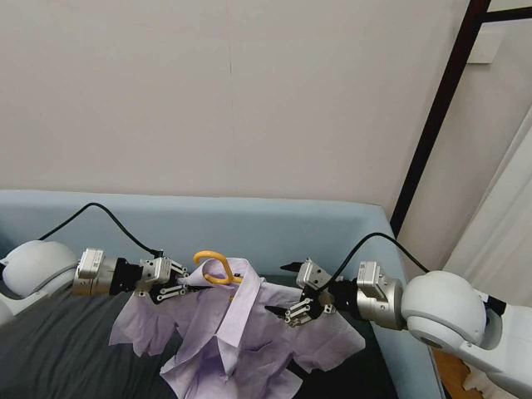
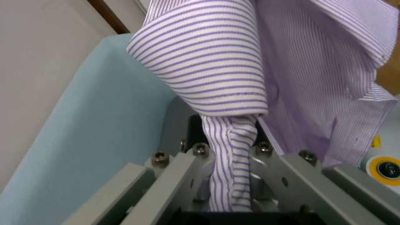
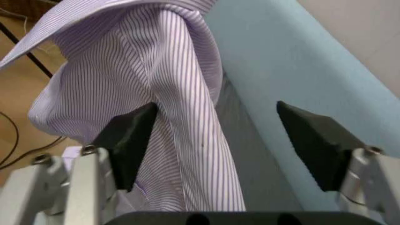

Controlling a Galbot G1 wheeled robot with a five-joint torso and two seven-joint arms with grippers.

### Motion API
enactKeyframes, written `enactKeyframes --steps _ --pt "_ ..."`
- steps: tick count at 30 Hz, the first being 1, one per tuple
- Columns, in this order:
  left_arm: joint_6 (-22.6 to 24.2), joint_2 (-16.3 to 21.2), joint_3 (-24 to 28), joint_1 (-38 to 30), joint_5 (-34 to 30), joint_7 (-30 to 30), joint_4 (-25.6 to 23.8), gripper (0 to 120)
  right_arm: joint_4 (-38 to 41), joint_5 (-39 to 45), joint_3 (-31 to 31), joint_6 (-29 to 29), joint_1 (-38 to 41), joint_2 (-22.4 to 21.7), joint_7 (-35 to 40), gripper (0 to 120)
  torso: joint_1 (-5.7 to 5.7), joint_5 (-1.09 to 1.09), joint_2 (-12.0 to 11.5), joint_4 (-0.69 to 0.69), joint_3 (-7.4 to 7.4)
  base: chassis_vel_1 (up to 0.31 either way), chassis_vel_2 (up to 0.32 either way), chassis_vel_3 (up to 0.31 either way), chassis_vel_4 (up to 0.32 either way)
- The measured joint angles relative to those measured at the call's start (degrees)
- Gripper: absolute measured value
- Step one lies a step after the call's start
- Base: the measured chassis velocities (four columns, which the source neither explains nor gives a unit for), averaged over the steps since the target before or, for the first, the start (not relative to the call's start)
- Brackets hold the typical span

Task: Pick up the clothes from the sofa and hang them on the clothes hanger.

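The shirt drapes below the hanger, over the sofa. Left of the hanger, the left gripper has its fingers clamped on a fold. Right of it, the right gripper has its fingers wide apart around cloth; they should gather a thick fold before closing.

The right gripper reaches up from the bottom of the frame with its jaws spread wide. Its dark pads sit at the left and right of centre. A purple-and-white striped shirt hangs bunched from the top centre, against the left pad and apart from the right one. The pale blue sofa back fills the right, and a wooden floor shows at the left edge.
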Motion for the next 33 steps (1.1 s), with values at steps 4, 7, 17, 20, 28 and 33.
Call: enactKeyframes --steps 4,7,17,20,28,33 --pt "0.00 -0.30 0.27 0.00 0.13 0.00 0.20 1 -0.46 0.76 -0.68 0.09 0.21 -0.01 -0.17 60 0.00 0.00 0.00 0.00 0.00 0.000 0.000 0.000 0.000" --pt "0.00 -0.39 0.51 -0.02 0.23 0.00 0.23 1 -0.43 1.16 -0.94 0.19 0.24 0.11 -0.38 52 0.00 0.00 0.00 0.00 0.00 0.000 0.000 0.000 0.000" --pt "-0.06 -0.60 0.83 -0.02 0.62 0.09 0.52 1 -0.09 1.19 -1.92 1.14 0.73 0.65 -1.54 15 0.00 0.00 0.00 0.00 0.00 0.000 0.000 0.000 0.000" --pt "-0.08 -0.49 0.82 0.13 0.65 -0.20 0.48 1 0.05 1.06 -1.92 1.20 0.43 0.80 -1.67 8 -0.01 0.00 0.00 0.00 0.00 0.000 0.000 0.000 0.000" --pt "-0.37 0.27 0.72 0.77 0.80 -1.04 -0.43 1 0.45 -0.48 -0.36 3.04 -1.99 0.50 -1.79 8 -0.01 0.00 0.00 0.01 0.00 0.000 0.000 0.000 0.000" --pt "-0.78 0.53 0.28 0.63 0.58 -2.80 -0.90 9 0.37 -0.85 1.60 4.10 -4.22 0.45 -1.77 8 -0.01 0.00 0.00 0.00 0.00 0.000 0.000 0.000 0.000"
